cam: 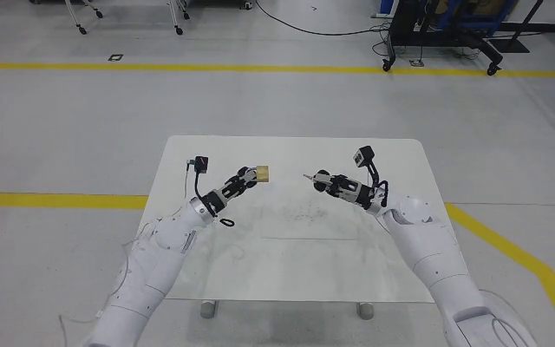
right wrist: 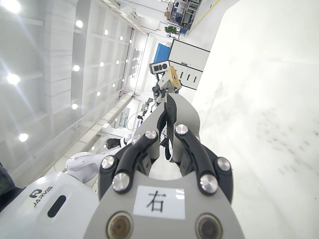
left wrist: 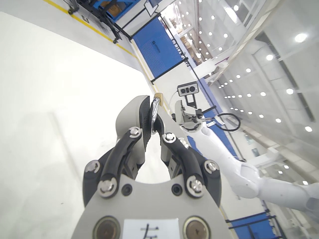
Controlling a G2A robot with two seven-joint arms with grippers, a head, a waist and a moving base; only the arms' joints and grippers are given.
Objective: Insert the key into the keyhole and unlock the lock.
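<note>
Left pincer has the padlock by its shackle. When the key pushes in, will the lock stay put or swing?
Likely to pivot: the left pincer grips only the thin rounded shackle, and the brass padlock body overhangs past the pads. Smooth metal may slip under a push. The body looks solid, probably heavy for its size.

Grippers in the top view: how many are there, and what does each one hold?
2. The left gripper holds the lock by its shackle; the right gripper holds the key, facing the lock, with a gap between them.
</note>
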